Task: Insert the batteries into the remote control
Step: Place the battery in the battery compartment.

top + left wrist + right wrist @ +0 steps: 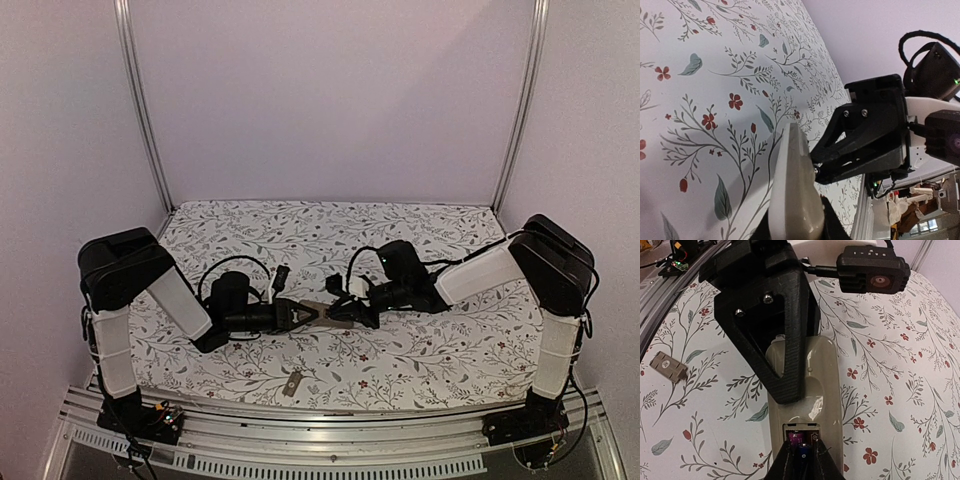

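The remote control (822, 380) lies grey-tan underside up, its battery bay (802, 432) uncovered. One purple battery (795, 436) sits in the bay's left slot. My right gripper (802, 455) is shut on a blue battery (803, 452), holding it end-on at the bay's mouth beside the purple one. My left gripper (792, 227) is shut on the remote (790, 190), seen edge-on in the left wrist view; one of its black fingers (780, 350) crosses the remote's far half. In the top view both grippers meet at the remote (322, 311) mid-table.
The small grey-tan cover piece (668, 366) lies apart on the flowered cloth (400, 230), near the front edge (292, 385). A metal rail (330, 425) runs along the near side. Frame posts (143, 110) stand at the back corners.
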{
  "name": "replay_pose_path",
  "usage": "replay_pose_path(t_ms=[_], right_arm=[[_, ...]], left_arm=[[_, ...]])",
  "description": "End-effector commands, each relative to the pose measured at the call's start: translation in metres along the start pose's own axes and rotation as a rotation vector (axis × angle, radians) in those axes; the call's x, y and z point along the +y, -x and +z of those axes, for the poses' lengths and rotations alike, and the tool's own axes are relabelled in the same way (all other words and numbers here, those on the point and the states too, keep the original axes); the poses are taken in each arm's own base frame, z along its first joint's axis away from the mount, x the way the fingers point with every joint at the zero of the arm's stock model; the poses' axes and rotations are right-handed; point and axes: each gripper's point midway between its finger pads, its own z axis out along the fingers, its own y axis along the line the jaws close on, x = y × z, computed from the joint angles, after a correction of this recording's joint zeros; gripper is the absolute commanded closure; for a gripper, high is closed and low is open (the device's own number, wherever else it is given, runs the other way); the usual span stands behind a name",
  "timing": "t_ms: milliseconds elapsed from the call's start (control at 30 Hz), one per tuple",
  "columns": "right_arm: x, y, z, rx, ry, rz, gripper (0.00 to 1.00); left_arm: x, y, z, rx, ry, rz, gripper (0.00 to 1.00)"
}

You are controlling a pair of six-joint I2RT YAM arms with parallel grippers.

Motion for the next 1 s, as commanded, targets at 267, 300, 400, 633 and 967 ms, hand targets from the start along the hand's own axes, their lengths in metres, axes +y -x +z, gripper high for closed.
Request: replay_pose_path(t_ms=[267, 300, 400, 633, 967], right_arm=[[-0.003, -0.017, -0.001, 0.166, -0.1, 0.027, 0.9], [-0.005, -0.014, -0.002, 0.161, -0.104, 0.027, 0.93], [-0.007, -0.009, -0.004, 0.158, -0.106, 0.028, 0.96], [-0.007, -0.014, -0.003, 0.207, -0.087, 0.047, 1.0], [-0.014, 0.058, -0.017, -0.002, -0.072, 0.01, 1.0]], left_arm=[[0.021, -0.027, -0.002, 0.091, 0.052, -0.05, 1.0], [0.022, -0.027, -0.002, 0.091, 0.054, -0.051, 1.0], [0.022, -0.027, -0.002, 0.092, 0.053, -0.05, 1.0], [0.022, -0.027, -0.002, 0.092, 0.051, -0.05, 1.0], [0.022, -0.026, -0.003, 0.088, 0.055, -0.055, 1.0]])
